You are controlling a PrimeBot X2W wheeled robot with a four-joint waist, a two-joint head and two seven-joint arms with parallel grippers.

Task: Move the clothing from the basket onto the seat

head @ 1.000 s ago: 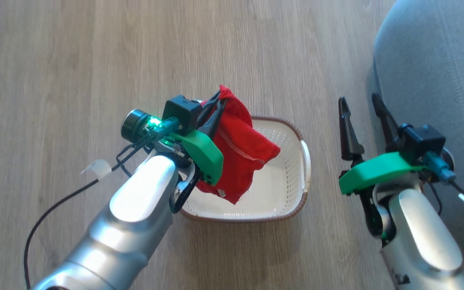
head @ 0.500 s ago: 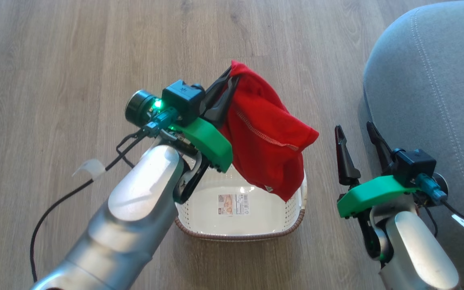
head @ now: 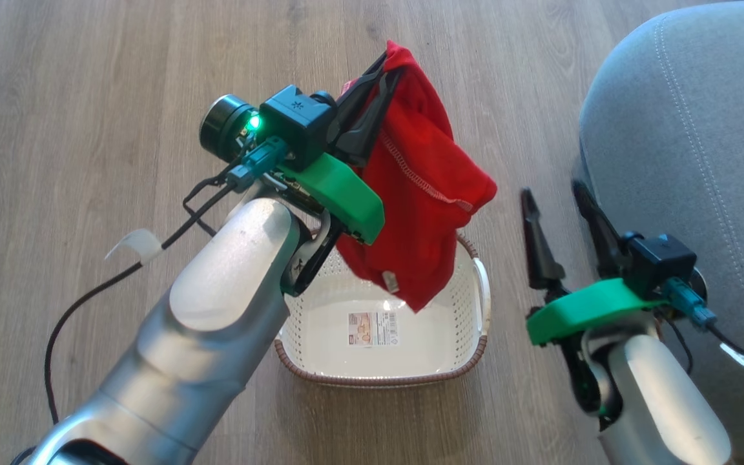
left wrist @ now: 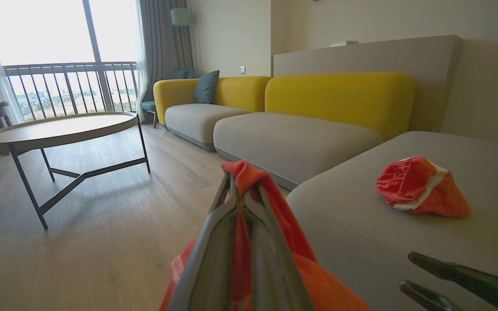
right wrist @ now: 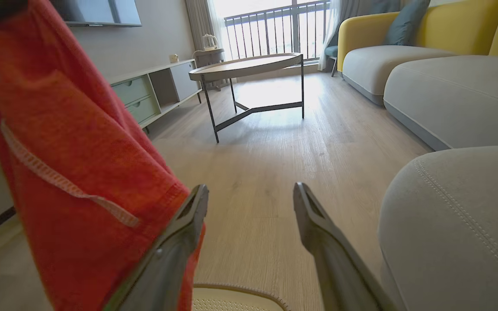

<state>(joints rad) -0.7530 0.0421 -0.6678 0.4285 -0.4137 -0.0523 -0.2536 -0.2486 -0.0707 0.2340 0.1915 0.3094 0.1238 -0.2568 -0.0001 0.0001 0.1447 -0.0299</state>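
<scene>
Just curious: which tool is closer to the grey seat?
Right. The right tool stands open beside the seat; the left tool, holding the red garment, is raised by the basket, farther off.

- The red garment [head: 423, 194] hangs from the clamped left gripper [head: 386, 64] and screens the far part of the basket [head: 378, 381]. The near part of the basket mouth is open from above.
- The right gripper [head: 553, 194], jaws spread wide and holding nothing, stands between the hanging garment and the seat [head: 701, 129]. Its outer finger is just beside the seat's rounded corner.
- Seat top: a crumpled red-and-white garment [left wrist: 422, 185] lies back from the edge. The near edge and corner are bare fabric.
- The floor [head: 88, 97] to the left of and beyond the basket is open boards, crossed by a black cable [head: 88, 303] trailing from the left arm.
- The round table [left wrist: 59, 129] stands well apart.
</scene>
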